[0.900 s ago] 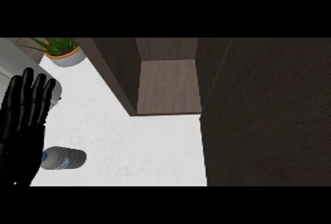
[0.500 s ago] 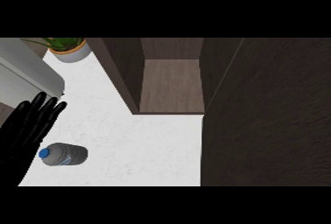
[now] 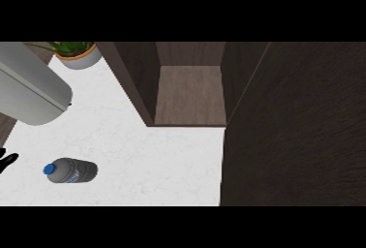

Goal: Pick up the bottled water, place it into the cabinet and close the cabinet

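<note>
The water bottle [image 3: 71,170] stands upright on the white counter [image 3: 157,155], its blue cap facing up. Only the black fingertips of my left hand [image 3: 6,160] show at the view's left edge, a short way left of the bottle and not touching it; they look straight. A grey object stands in the upper left corner, above the bottle. The cabinet [image 3: 190,94] stands open at the back centre, with a bare wooden shelf inside. My right hand does not show.
The cabinet's dark door [image 3: 293,126] stands open and fills the right side of the view, down to the counter's front. A potted plant [image 3: 77,53] sits at the back left corner.
My left hand has slid down and to the left, almost out of view. More of the grey object shows in the upper left corner. The bottle stands where it was.
</note>
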`<state>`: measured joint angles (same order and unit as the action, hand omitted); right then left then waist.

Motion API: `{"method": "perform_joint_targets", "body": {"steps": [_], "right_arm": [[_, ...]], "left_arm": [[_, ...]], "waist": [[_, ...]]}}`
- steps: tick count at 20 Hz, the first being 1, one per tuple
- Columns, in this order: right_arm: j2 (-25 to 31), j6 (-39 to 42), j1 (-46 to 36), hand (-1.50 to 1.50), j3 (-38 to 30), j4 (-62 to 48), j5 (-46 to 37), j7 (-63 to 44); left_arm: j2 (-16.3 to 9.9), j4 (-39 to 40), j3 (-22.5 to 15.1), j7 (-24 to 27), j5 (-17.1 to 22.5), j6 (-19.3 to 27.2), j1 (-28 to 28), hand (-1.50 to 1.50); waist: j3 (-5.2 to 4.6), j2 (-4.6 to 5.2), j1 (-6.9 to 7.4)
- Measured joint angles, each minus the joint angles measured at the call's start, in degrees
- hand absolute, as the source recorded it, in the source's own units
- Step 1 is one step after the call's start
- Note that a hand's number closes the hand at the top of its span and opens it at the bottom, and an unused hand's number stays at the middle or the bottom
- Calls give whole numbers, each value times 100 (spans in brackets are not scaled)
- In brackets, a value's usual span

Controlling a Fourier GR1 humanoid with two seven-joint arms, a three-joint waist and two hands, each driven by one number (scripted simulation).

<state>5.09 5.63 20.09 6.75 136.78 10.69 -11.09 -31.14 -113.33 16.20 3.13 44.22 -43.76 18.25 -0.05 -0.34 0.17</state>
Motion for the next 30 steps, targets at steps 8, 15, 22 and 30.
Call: {"method": "perform_joint_targets", "body": {"steps": [8,15,22,30], "right_arm": [[12,326,960,-150,275,244,-32,276],[25,443,1380,-150,304,290,-93,522],[63,675,1814,-150,278,305,-134,910],[85,796,2244,-150,405,479,-199,1170]], "left_arm": [[-26,455,640,32,60,-782,351,-150],[344,1063,910,126,-524,-1026,73,-150],[885,1860,945,414,-1828,-896,-672,-150],[1174,3011,811,1150,-3280,-695,-1267,-150]], "waist": [[3,8,-46],[2,15,-71],[-1,19,-119],[-7,24,-142]]}}
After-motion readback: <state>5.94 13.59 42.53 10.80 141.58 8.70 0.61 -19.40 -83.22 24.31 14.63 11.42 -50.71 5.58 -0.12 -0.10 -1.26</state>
